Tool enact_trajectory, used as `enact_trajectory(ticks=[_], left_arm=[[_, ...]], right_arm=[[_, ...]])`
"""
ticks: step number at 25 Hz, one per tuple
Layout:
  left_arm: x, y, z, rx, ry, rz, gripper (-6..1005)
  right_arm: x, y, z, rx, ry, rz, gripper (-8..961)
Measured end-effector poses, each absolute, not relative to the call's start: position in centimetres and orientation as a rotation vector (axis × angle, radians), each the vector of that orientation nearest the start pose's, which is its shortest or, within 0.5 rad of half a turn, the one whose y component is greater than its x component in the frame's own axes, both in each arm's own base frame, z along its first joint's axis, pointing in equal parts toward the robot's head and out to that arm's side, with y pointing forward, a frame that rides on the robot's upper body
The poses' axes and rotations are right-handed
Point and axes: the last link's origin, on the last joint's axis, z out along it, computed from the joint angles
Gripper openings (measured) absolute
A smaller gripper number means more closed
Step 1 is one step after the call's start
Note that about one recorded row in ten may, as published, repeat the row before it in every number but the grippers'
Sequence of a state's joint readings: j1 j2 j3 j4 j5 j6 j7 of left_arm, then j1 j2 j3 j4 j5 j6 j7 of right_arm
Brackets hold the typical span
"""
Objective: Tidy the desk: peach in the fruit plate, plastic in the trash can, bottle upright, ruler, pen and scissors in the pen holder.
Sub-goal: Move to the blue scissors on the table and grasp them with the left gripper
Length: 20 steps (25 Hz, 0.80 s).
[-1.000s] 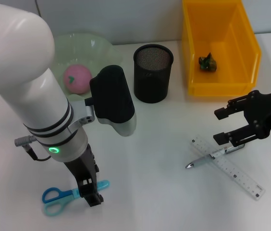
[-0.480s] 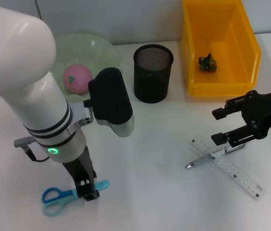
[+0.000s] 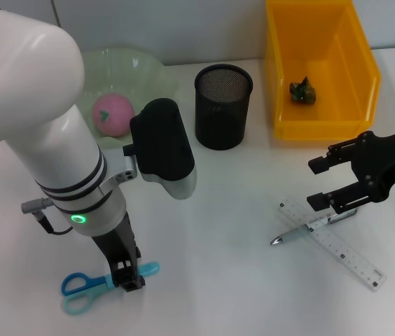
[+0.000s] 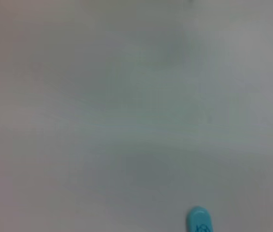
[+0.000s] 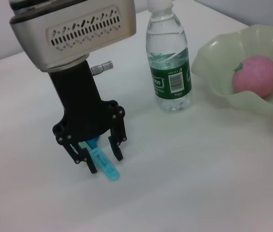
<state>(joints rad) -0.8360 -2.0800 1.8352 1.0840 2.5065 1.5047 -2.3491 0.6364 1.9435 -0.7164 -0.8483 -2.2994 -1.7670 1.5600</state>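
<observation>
Blue scissors (image 3: 85, 283) lie flat at the table's front left. My left gripper (image 3: 131, 280) is down over their blade end, open, one finger on each side of the blade (image 5: 105, 166); the left wrist view shows only the blade tip (image 4: 200, 220). My right gripper (image 3: 321, 183) hovers open well above the silver pen (image 3: 302, 231), which lies across the clear ruler (image 3: 344, 248). The pink peach (image 3: 112, 114) sits in the green fruit plate (image 3: 148, 66). Crumpled green plastic (image 3: 302, 91) lies in the yellow trash can (image 3: 323, 126). The bottle (image 5: 170, 63) stands upright, hidden behind my left arm in the head view.
The black mesh pen holder (image 3: 223, 105) stands at the back centre, between the plate and the trash can. Bare table lies between the scissors and the pen. My bulky left arm blocks the view of the table's left side.
My left gripper has shifted slightly left along the scissors and settled lower. The right gripper has held still. Nothing else moved.
</observation>
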Motion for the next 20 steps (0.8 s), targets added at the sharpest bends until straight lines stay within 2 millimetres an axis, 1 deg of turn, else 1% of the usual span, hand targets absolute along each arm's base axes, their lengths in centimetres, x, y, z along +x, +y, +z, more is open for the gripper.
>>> enact_trajectory(ticks=[20], left_arm=[[-14.83,32.94,-8.97,-2.935,-0.178,1.027,436]], right_arm=[[25.46,34.79,6.55,-2.968,0.521,0.187,752]])
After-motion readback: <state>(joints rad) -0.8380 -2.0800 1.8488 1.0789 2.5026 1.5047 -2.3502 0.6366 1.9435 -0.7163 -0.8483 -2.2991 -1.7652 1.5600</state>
